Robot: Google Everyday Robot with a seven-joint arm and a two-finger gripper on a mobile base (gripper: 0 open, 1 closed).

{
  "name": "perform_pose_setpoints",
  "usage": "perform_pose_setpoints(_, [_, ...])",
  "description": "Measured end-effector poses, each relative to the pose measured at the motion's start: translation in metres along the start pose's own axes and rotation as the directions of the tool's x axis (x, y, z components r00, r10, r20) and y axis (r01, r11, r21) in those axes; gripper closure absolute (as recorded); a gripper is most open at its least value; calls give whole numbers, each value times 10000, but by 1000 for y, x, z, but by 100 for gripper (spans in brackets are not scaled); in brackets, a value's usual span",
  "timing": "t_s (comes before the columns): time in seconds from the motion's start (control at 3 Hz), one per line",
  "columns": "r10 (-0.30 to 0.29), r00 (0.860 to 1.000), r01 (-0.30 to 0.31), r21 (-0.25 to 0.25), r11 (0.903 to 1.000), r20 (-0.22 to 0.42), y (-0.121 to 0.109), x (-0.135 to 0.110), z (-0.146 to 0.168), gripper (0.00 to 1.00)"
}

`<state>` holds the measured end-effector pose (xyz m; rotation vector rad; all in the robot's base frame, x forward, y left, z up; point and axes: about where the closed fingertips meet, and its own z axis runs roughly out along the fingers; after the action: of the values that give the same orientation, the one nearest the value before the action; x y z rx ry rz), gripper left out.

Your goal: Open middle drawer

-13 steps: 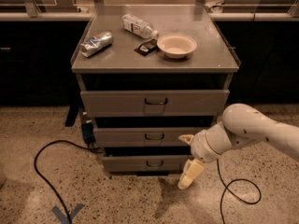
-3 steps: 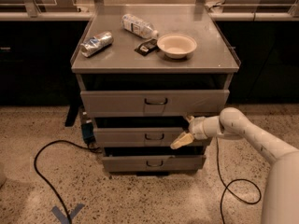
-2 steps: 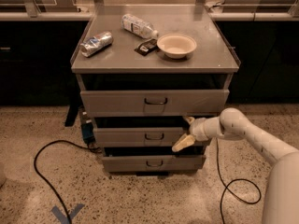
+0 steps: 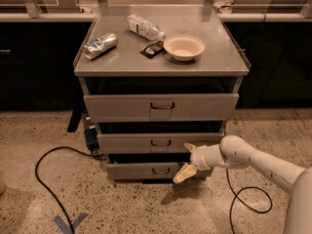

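The grey cabinet has three drawers stacked. The middle drawer (image 4: pixel 126 143) is a wide low grey front with a small dark wire handle (image 4: pixel 161 142). It sits below the taller top drawer (image 4: pixel 117 107) and above the bottom drawer (image 4: pixel 131 171). My gripper (image 4: pixel 187 161) reaches in from the right on a white arm (image 4: pixel 253 162). It is open, in front of the right part of the middle and bottom drawer fronts, right of and below the middle handle. One fingertip (image 4: pixel 189 146) is at the middle drawer's height, the other is lower, and it holds nothing.
On the cabinet top (image 4: pixel 214 65) lie a crushed silver can (image 4: pixel 100 45), a plastic bottle (image 4: pixel 145 28), a dark packet (image 4: pixel 152 48) and a white bowl (image 4: pixel 184 47). A black cable (image 4: pixel 46 165) loops on the floor at left, another cable (image 4: pixel 251 201) at right. Blue tape (image 4: pixel 70 223) marks the floor.
My gripper has dropped from the middle drawer's right front to straddle the middle and bottom drawer fronts. The drawers have not visibly moved.
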<state>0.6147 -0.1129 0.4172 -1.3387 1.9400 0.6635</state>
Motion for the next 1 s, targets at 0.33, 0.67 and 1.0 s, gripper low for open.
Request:
perform_pose_setpoints(0.33, [0,10000,0,0,10000,0,0,0,0,0])
perform_pose_setpoints(0.67, [-370,9991,358,580,9977,203,-12,-20,-14,0])
perform_pose_setpoints(1.0, [-874,9946,792,1336,9879,566,-30,-48,-35,0])
